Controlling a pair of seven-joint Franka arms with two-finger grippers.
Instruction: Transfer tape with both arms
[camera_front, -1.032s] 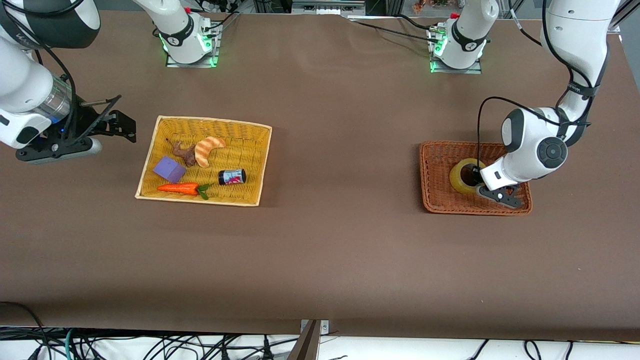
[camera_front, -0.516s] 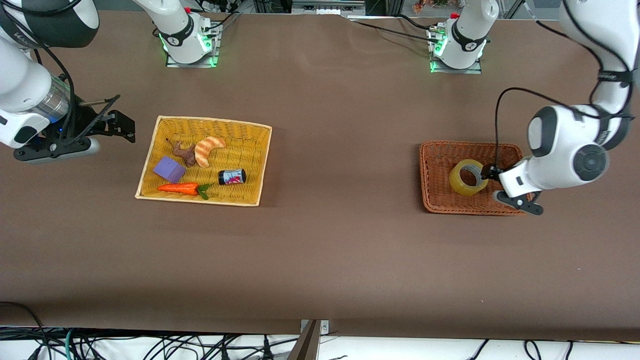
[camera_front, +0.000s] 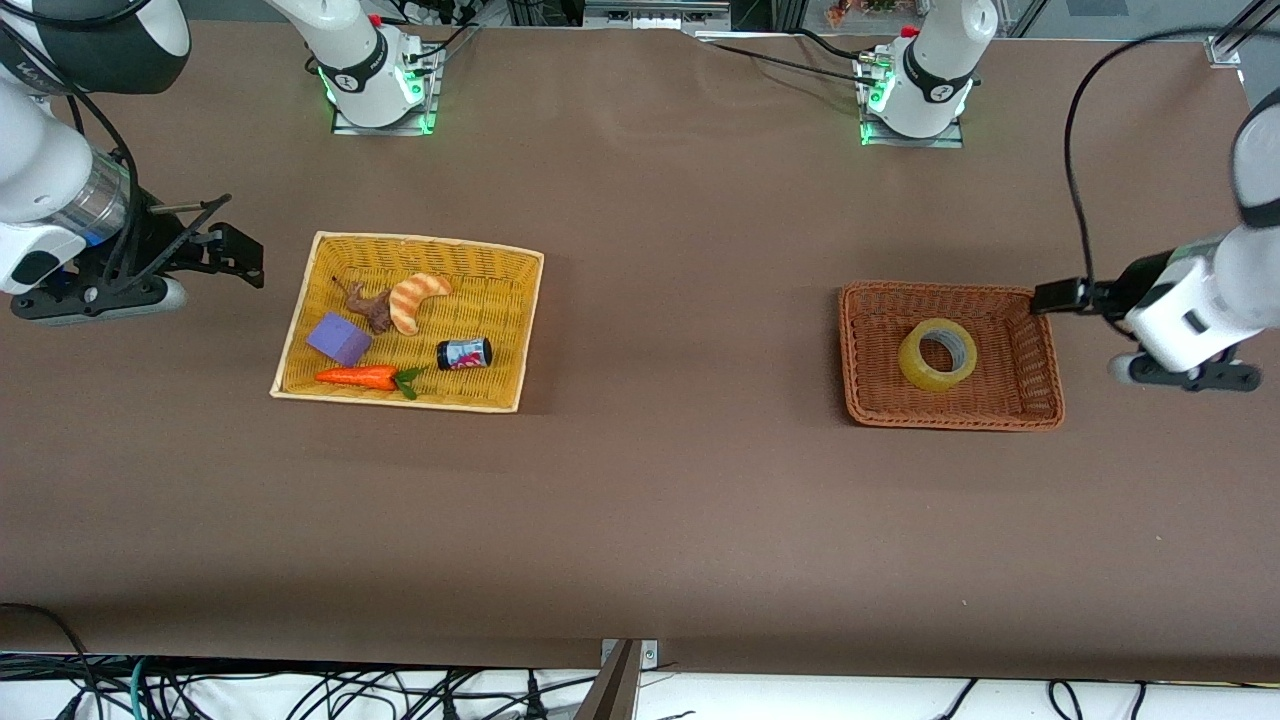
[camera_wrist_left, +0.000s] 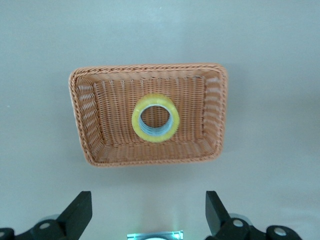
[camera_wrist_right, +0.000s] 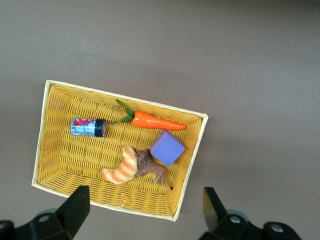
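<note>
Nothing here can be read with any certainty. The small can lying in the yellow basket carries a red-and-blue printed label (its lettering is too small to read).

Both grippers, left and right, gape (empty).

Two baskets sit on the table: one yellow basket and one orange-brown basket. The orange-brown basket holds one thing, a single roll of tape. The yellow basket holds five things, one of each kind: one croissant, one carrot, one purple block, one small can and one brown animal figure. Two arms are in view, each with one gripper: the left gripper and the right gripper.
</note>
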